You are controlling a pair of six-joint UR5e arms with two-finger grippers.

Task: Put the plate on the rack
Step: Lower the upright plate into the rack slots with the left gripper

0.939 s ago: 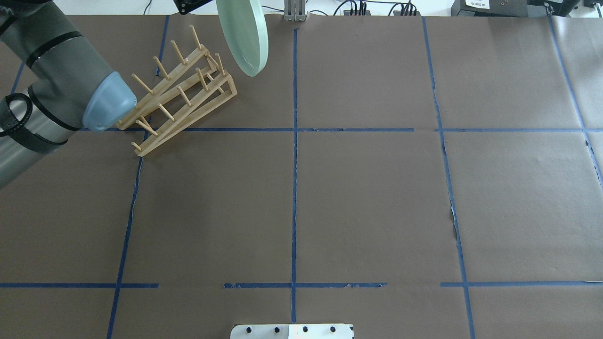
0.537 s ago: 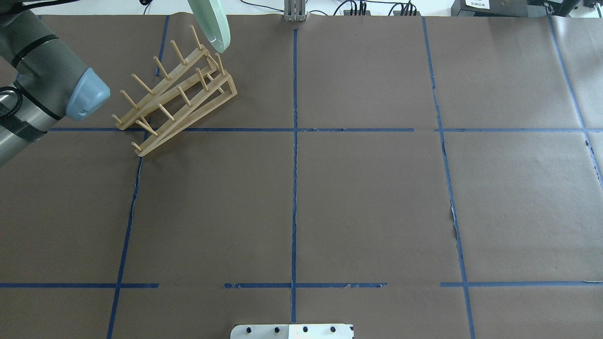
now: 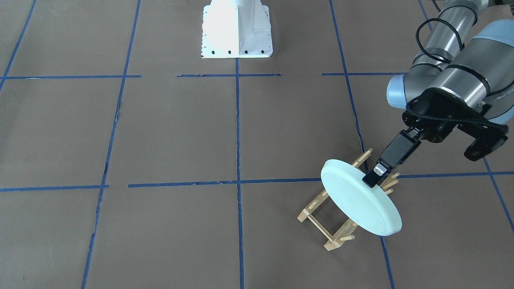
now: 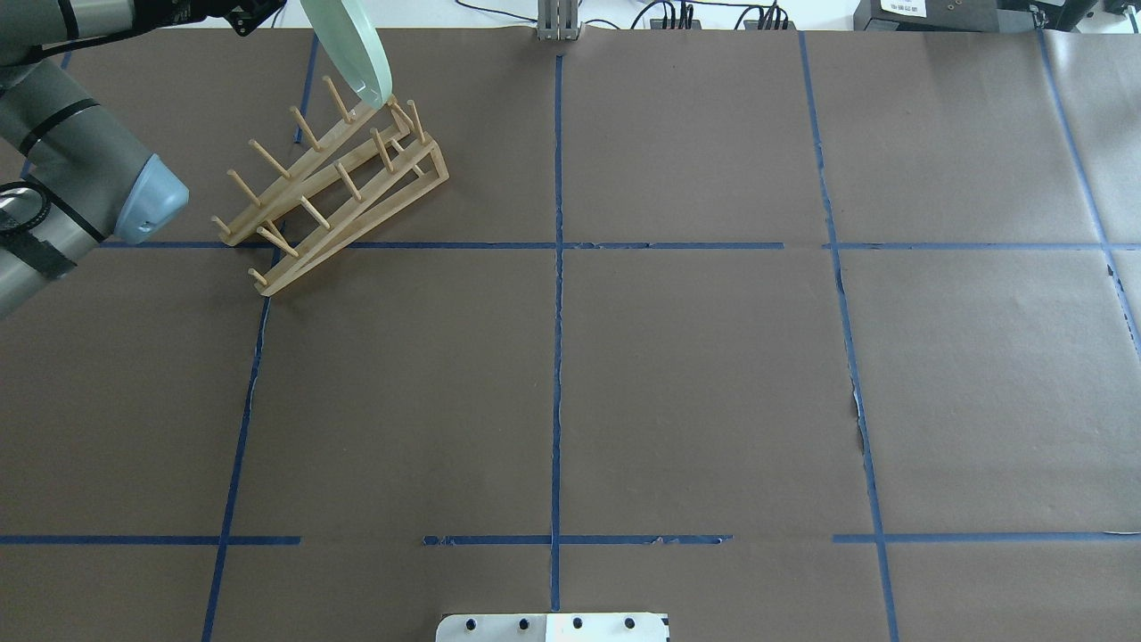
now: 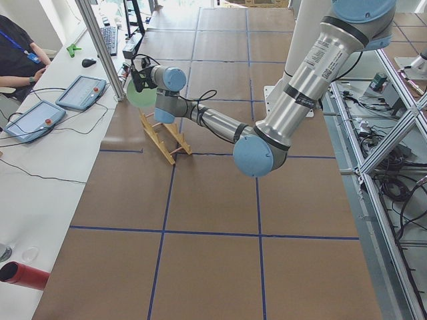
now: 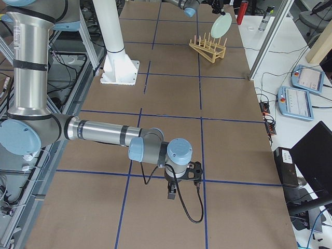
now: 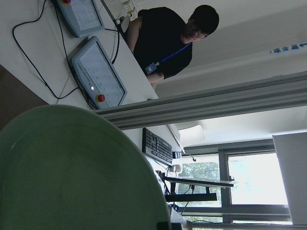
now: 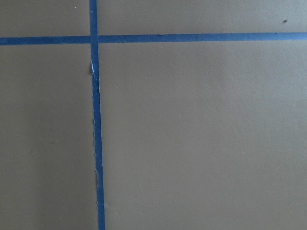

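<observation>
In the front-facing view the lower right is crowded: the plate (image 3: 359, 202) hangs tilted over the rack (image 3: 338, 237), screening its middle pegs, and the left gripper (image 3: 372, 180) with its arm slants in from the upper right. The table (image 3: 160, 132) lies open across the left and centre, up to the white robot base (image 3: 236, 30) at top centre.
</observation>
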